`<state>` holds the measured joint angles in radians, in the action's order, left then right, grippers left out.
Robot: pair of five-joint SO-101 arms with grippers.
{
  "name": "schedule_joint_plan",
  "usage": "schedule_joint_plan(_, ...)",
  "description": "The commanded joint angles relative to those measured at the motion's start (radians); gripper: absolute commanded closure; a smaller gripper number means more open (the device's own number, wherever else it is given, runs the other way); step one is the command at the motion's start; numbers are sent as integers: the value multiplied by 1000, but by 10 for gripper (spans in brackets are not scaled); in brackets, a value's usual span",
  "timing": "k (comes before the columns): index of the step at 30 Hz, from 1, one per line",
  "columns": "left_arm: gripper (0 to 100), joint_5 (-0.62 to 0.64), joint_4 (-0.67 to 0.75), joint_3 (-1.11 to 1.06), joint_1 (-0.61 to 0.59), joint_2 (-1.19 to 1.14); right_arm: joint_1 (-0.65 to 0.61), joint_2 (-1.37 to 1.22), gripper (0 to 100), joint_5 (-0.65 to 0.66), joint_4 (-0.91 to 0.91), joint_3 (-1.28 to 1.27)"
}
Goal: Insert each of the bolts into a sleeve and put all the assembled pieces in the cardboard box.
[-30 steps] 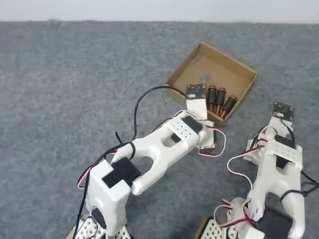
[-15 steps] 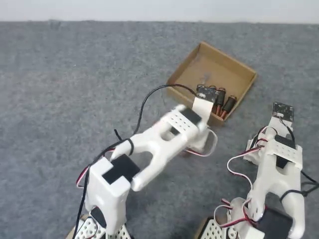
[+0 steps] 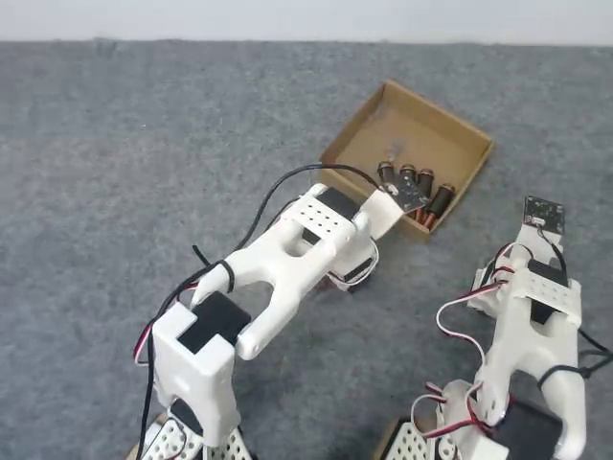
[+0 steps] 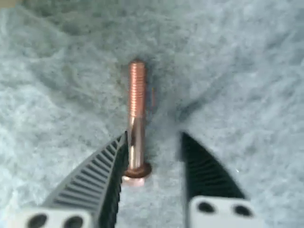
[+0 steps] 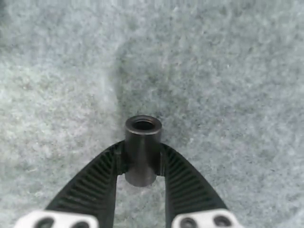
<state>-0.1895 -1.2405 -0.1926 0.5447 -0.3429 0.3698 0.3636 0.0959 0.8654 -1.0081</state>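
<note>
Bolt is lying on carpet inside the left gripper, its fingers standing apart; rigid, slick metal, seemingly wanting a mid-shank pinch; right gripper is clamping the sleeve

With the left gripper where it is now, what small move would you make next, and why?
Probably close the left gripper on the bolt. It is open, with the bolt lying on the carpet between its fingers, against one finger and clear of the other. The right gripper holds a sleeve, so the bolt seems the missing half.
</note>
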Motion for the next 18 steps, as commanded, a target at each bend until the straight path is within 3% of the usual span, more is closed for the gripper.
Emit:
schedule_joint_plan(1,778,44,-14,8,3,91,-7,41,991,12,-10,6)
schedule_joint_plan(8,987,44,-15,8,114,91,-7,41,991,12,-10,6)
schedule_joint_plan(18,989,46,-94,-19,163,189,-7,41,991,12,-13,6)
